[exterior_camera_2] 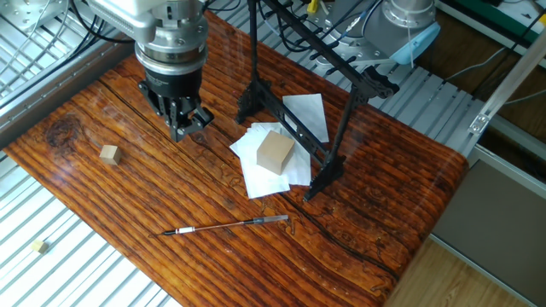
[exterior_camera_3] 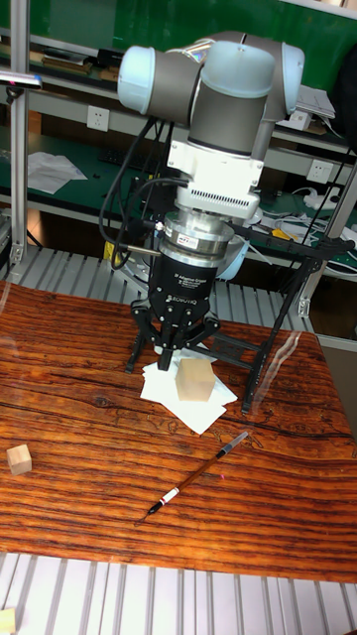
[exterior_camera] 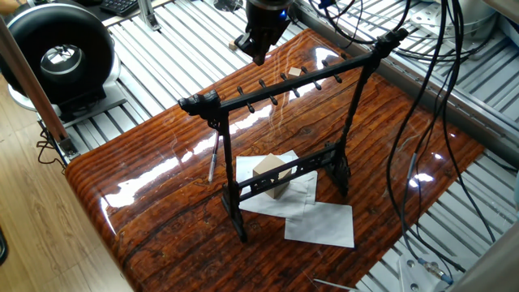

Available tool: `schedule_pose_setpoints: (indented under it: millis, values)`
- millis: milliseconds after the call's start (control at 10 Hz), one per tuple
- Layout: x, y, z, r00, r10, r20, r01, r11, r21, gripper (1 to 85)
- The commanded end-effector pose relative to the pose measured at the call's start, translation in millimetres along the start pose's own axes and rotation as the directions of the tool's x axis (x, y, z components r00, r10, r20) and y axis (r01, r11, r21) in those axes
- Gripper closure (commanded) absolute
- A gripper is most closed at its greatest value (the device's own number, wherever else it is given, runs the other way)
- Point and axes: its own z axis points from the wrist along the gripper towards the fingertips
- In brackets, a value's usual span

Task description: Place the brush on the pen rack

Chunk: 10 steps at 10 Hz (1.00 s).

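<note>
The brush (exterior_camera_2: 226,226) lies flat on the wooden table near its front edge, also visible as a thin dark brush (exterior_camera_3: 193,476) and as the brush (exterior_camera: 214,158) beside the rack's left upright. The pen rack (exterior_camera: 284,85) stands upright mid-table, a black frame with pegs along its top bar; its lower rail shows on the pen rack (exterior_camera_2: 294,128). My gripper (exterior_camera_2: 182,130) hangs above the table on the same side of the rack as the brush. It points down, its fingers drawn together with nothing in them, as on the gripper (exterior_camera_3: 178,365).
A tan wooden block (exterior_camera_2: 275,152) rests on white paper sheets (exterior_camera_2: 303,115) at the rack's foot. A small wooden cube (exterior_camera_2: 108,153) sits on the table to the gripper's left. Cables hang over the table's far side, and metal slats surround it.
</note>
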Motion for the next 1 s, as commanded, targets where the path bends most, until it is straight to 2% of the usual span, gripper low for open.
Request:
schedule_pose_setpoints:
  millis: [0,200,400,500,600,700,800,900]
  values:
    - [-0.6,3.9,-1.4,1.000,-0.024,0.004,0.024,1.000,-0.019,84.7]
    - [5.2,3.6,-1.0,0.999,-0.045,-0.016,0.045,0.999,-0.009,84.7]
    - [6.0,3.7,-1.0,0.999,-0.046,-0.020,0.046,0.999,-0.009,84.7]
    - [1.8,-0.8,-1.9,1.000,-0.002,-0.005,0.002,1.000,0.009,84.7]
    - [-0.5,-6.9,-4.5,1.000,-0.024,-0.002,0.024,0.999,0.031,84.7]
    - [-10.0,-5.6,-10.2,0.998,-0.062,0.020,0.062,0.998,0.027,84.7]
    - [-36.8,-4.6,-18.4,0.984,-0.151,0.097,0.147,0.988,0.040,84.7]
    - [-41.5,-21.0,-25.0,0.959,-0.278,0.046,0.272,0.956,0.106,84.7]
